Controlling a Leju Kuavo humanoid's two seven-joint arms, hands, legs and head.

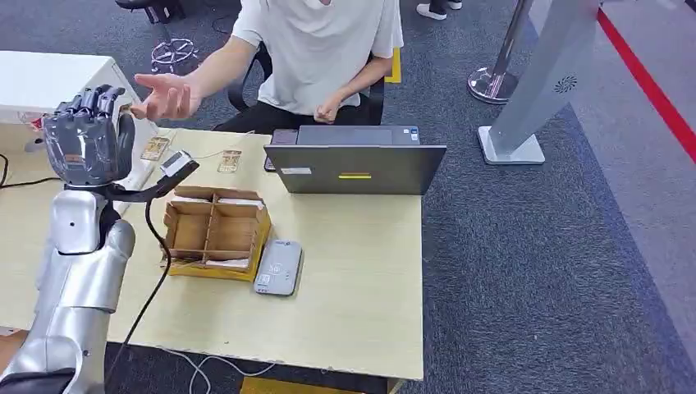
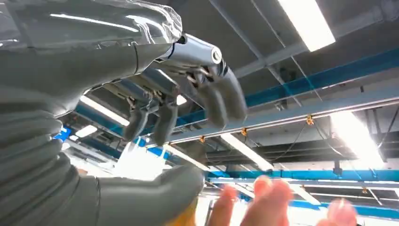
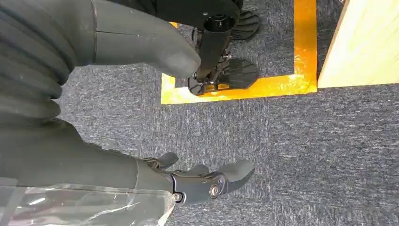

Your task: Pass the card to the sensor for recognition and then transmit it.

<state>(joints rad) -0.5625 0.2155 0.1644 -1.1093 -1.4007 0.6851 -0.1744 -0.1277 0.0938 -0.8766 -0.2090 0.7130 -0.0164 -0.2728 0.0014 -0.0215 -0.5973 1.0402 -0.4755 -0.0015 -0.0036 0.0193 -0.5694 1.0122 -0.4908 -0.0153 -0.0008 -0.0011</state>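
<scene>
Grey carpet surrounds the pale wooden table (image 1: 345, 271), where a grey sensor (image 1: 278, 267) lies just right of a cardboard tray (image 1: 215, 230). I raise my left hand (image 1: 89, 135) at the far left toward a person's open hand (image 1: 168, 96), fingers curled apart around nothing I can see. Two cards (image 1: 230, 161) lie far behind the tray: thin, stiff, slippery, best pinched by an edge. From the wrist I see ceiling lights; my right hand (image 3: 202, 181) hangs loosely curled over carpet.

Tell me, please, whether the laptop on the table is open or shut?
Open. In the head view the laptop has its lid raised, the grey back toward the robot and the screen toward the seated person.
</scene>
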